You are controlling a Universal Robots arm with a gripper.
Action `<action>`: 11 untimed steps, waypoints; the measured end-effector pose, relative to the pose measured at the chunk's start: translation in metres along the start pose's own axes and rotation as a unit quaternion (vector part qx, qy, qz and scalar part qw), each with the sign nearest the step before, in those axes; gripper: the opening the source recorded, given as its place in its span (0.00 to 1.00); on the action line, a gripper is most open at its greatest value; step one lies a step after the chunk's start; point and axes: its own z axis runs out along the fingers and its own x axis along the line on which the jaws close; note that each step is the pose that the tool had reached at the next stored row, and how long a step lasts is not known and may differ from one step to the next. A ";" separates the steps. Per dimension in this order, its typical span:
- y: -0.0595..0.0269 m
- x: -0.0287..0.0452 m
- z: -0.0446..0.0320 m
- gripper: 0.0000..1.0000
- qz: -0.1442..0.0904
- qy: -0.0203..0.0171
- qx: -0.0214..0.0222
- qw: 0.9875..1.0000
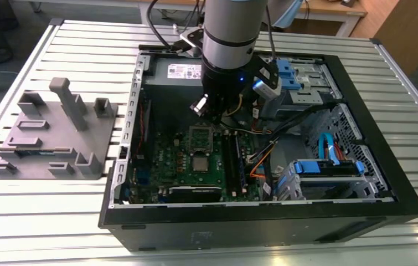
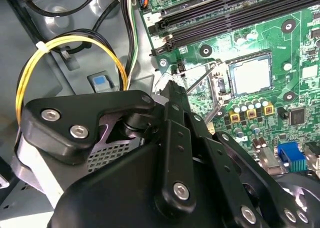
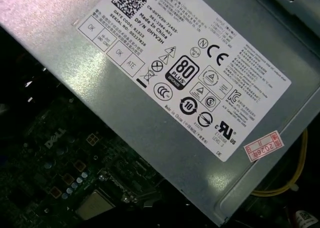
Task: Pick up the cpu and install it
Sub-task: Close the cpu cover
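Cpu (image 2: 251,77) in socket (image 2: 231,83), second wrist view

The computer case (image 1: 268,224) lies on the slatted table (image 1: 46,221). The fixture (image 1: 53,138) stands to the exterior view's left of the case. Inside the case, the motherboard (image 1: 166,155) carries the cpu (image 1: 200,163), and the power supply (image 1: 179,71) sits at its far end.
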 end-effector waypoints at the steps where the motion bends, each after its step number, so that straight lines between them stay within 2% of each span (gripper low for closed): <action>1: -0.0005 0.0005 -0.0001 0.11 -0.002 0.000 0.000 1.000; 11: -0.0056 0.0050 -0.0011 0.11 -0.019 0.001 -0.001 1.000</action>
